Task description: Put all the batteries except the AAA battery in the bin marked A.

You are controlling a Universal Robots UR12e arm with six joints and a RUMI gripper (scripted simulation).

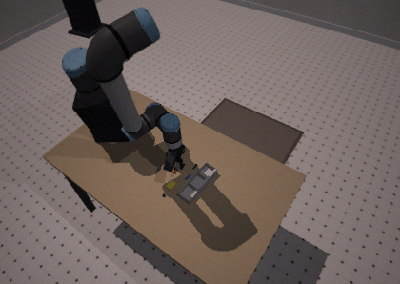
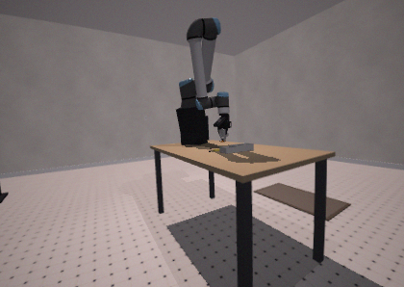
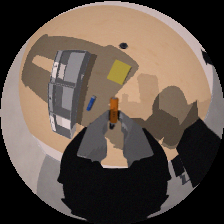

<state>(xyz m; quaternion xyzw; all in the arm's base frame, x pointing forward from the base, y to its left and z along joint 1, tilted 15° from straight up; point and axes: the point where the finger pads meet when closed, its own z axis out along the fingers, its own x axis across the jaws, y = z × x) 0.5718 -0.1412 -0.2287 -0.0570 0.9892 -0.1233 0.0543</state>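
My gripper (image 3: 114,124) is shut on an orange and black cylindrical battery (image 3: 114,110) and holds it above the table; it also shows in the top view (image 1: 175,170). A small blue battery (image 3: 90,104) lies on the table beside the grey bins (image 3: 65,90), which stand in a row to the left in the wrist view and show in the top view (image 1: 197,183). A flat yellow square item (image 3: 119,72) lies farther out on the table. A small black round item (image 3: 122,46) lies beyond it. The bin markings are too small to read.
The wooden table (image 1: 171,192) holds everything; the robot's dark base (image 1: 100,116) stands at its back left corner. A small dark item (image 1: 194,166) lies near the bins. A brown mat (image 1: 252,128) lies on the floor behind the table.
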